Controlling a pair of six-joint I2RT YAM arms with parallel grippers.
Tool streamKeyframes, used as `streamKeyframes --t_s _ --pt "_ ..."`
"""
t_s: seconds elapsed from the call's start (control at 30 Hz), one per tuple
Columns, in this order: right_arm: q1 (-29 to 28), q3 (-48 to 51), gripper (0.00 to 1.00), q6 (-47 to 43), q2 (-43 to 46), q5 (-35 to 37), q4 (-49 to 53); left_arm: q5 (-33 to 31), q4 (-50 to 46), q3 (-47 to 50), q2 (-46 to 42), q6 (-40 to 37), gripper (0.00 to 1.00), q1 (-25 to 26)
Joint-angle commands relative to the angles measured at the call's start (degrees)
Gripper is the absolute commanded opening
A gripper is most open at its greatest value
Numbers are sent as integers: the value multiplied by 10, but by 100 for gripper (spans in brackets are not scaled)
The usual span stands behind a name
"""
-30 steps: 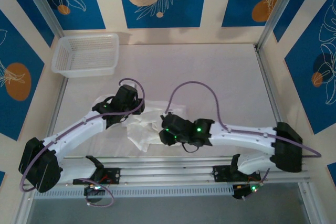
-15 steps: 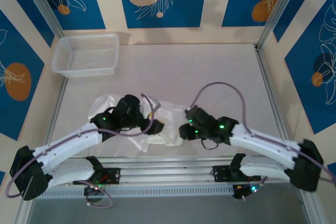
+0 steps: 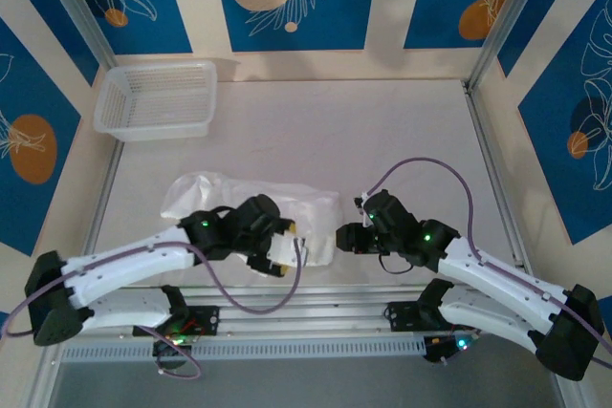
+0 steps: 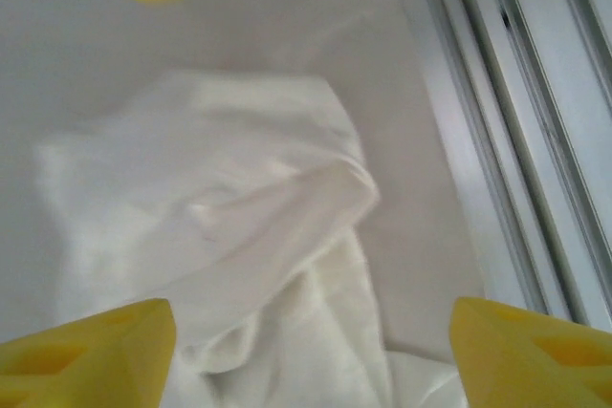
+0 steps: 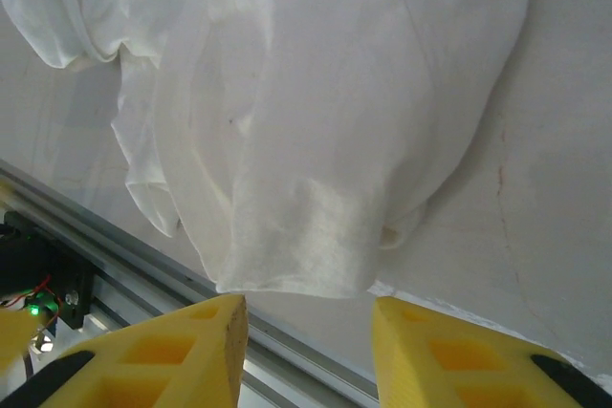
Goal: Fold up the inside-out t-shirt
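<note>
**mako_77:** ok so where's everything sitting, going off the rail (image 3: 306, 311) at the front?

**tinbot:** biggest first. The table (image 3: 382, 131) runs away from the rail, with a pale grey top. The shirt (image 3: 206, 190) is a crumpled white heap on it, close to the rail and left of its middle, long side lying roughly along the rail. In the left wrist view the shirt (image 4: 239, 236) has a fat fold bulging up, and the rail (image 4: 535, 140) runs just beside its edge. In the right wrist view a hemmed end of the shirt (image 5: 363, 93) stops just short of the rail (image 5: 143, 279)

**mako_77:** and the arms?

**tinbot:** The left arm (image 3: 124, 265) comes off the rail's left end and leans in over the rail side of the shirt. The right arm (image 3: 507, 279) comes off the right end and reaches toward the rail's middle. The basket (image 3: 158, 66) is white mesh, well apart from the rail in the far left corner

**mako_77:** grippers holding anything?

**tinbot:** nope. The left gripper (image 3: 287, 253) hangs near the rail over the shirt. In its wrist view the left gripper (image 4: 311, 317) has its yellow fingers (image 4: 96, 351) spread wide, cloth lying loose beneath, nothing pinched. The right gripper (image 3: 342, 236) is near the rail's middle, just beside the shirt's right end. Up close the right gripper (image 5: 306, 317) has its fingers (image 5: 172, 351) parted with a clear gap, and the hem sits just past the tips. Can't tell if it touches
</note>
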State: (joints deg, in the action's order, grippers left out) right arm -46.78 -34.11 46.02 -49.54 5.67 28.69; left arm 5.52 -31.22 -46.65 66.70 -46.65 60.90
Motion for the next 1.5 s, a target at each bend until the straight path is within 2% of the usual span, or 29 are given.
streamKeyframes --t_s 0.0,0.07,0.13,0.23,0.5,0.73,1.0,1.07,1.3,1.4,1.47 --pt "4 1 40 4 8 -19 -14 8 70 30 53 -76 64 3" --pt "4 4 40 4 8 -24 -17 -16 115 36 74 -71 61 2" --pt "4 8 40 4 8 -27 -20 -25 164 44 86 -68 54 1" --pt "5 17 40 4 12 -29 -24 -27 178 36 116 -59 47 1" --pt "13 41 40 7 41 -31 -24 -6 167 20 124 -59 47 1" --pt "19 42 40 8 38 -33 -30 9 162 21 95 -56 52 1" --pt "19 36 40 12 34 -36 -27 -7 159 17 136 -64 47 1" --pt "19 35 40 13 33 -36 -28 -13 163 17 138 -64 42 1" --pt "19 39 40 19 23 -39 -42 12 151 11 132 -43 0 0" --pt "16 50 43 30 12 -33 -69 26 149 6 106 11 0 -11" --pt "15 65 51 44 3 -40 -111 40 143 -2 88 62 0 -24"
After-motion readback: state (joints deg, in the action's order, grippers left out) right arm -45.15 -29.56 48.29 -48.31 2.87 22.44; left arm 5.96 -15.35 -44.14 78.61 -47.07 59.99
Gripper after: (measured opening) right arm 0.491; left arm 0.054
